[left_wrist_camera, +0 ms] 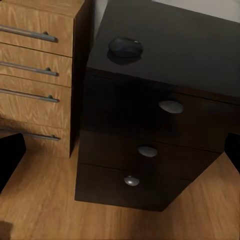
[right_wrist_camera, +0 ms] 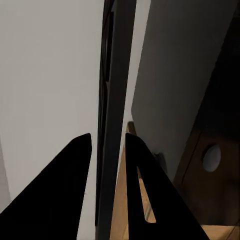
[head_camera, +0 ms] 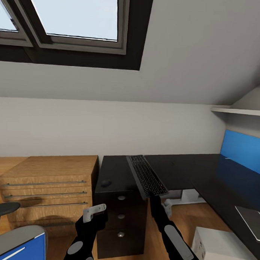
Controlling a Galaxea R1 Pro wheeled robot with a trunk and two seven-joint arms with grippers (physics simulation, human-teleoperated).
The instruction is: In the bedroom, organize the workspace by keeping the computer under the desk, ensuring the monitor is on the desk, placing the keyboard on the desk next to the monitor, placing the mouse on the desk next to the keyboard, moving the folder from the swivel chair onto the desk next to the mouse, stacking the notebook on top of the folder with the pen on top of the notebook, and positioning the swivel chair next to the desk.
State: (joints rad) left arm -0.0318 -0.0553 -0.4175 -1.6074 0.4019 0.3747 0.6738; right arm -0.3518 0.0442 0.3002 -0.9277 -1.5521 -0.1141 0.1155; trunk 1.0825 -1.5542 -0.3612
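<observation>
Keyboard (head_camera: 147, 176) sitting at center frame in the head view, tilted up off the dark desk (head_camera: 188, 171), near end clamped in the right gripper (head_camera: 154, 194). Showing edge-on in the right wrist view as a thin dark slab (right_wrist_camera: 111, 115) running between the two black fingers (right_wrist_camera: 75, 165), both pressing close against it. Hovering just beside it at lower center, the left gripper (head_camera: 94, 213), pale fingertips apart and holding nothing; in the left wrist view only dark finger edges (left_wrist_camera: 10, 155) peeking in at the far sides, spread wide. Resting on the desk's left end, the dark mouse (head_camera: 106, 183), also seen at upper center of the left wrist view (left_wrist_camera: 125, 47), above the black drawer unit (left_wrist_camera: 145, 150) with its three round knobs. Standing to the left, a wooden dresser (head_camera: 49, 187). Poking in at lower left, the swivel chair (head_camera: 5, 210), and on its seat a blue-faced thing (head_camera: 21, 248), identity unclear.
</observation>
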